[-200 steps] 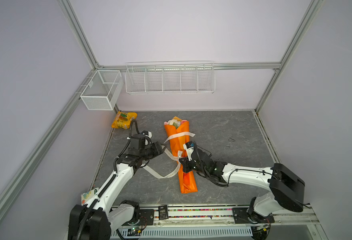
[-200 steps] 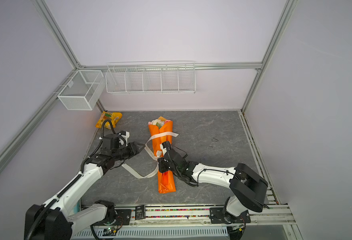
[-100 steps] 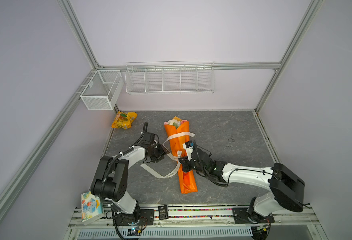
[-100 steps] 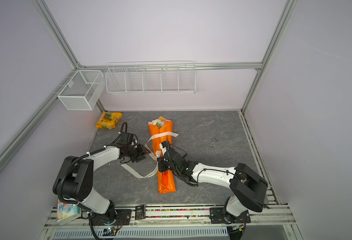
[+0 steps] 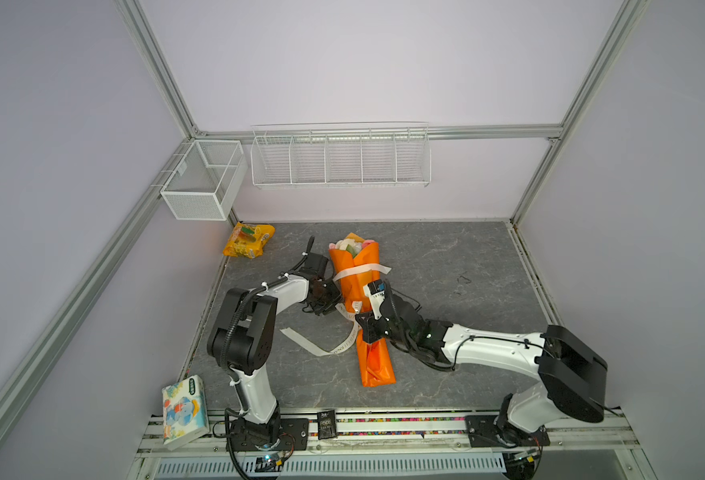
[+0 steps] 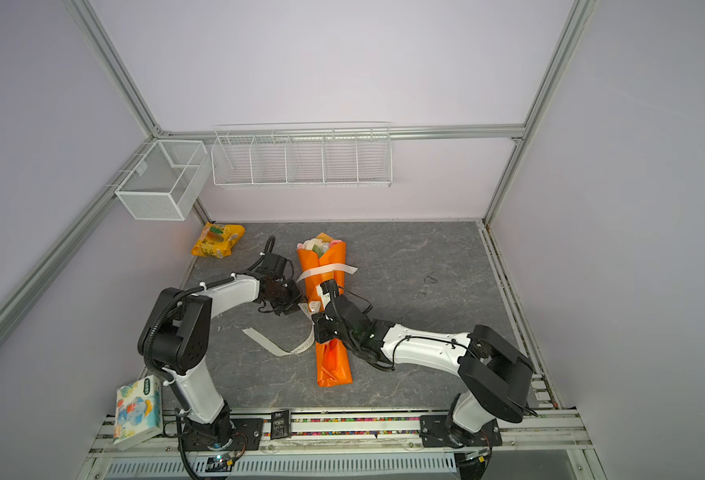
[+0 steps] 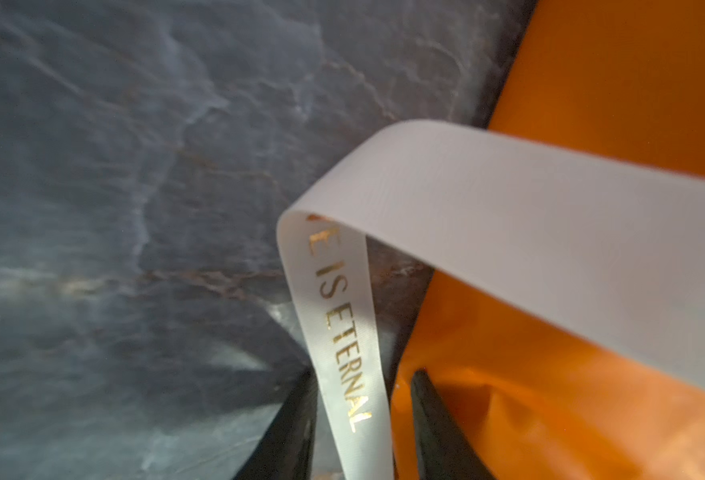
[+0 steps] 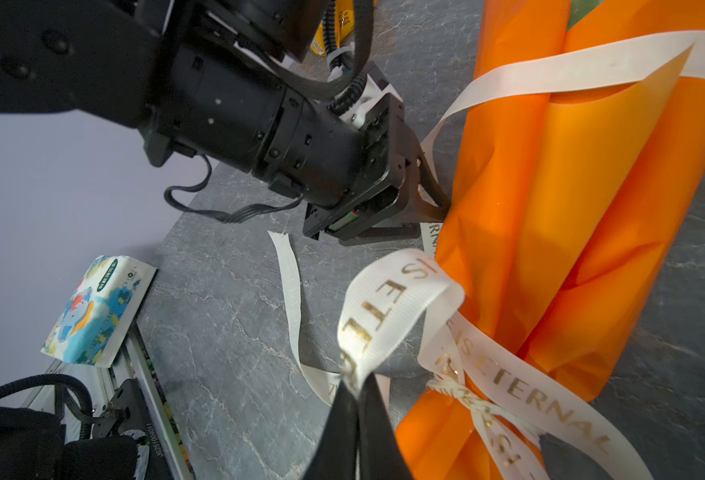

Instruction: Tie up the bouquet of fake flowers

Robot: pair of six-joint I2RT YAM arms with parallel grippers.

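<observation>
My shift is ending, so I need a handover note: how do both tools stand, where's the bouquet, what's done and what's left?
Bouquet: lying flat on the table, ribbon round its wrap.
Left tool: open, jaws either side of a ribbon strand beside the wrap.
Right tool: shut on a ribbon loop.
Done: ribbon wrapped round, strands apparently crossed.
Left: pull tight and finish the knot.

Picture edges cut off the left claw (image 7: 363, 374) and the right claw (image 8: 357, 382) just behind their fingertips. The ribbon (image 7: 508, 232) folds over the start of its gold lettering. The stems of the bouquet (image 5: 355, 257) are wrapped out of sight.
</observation>
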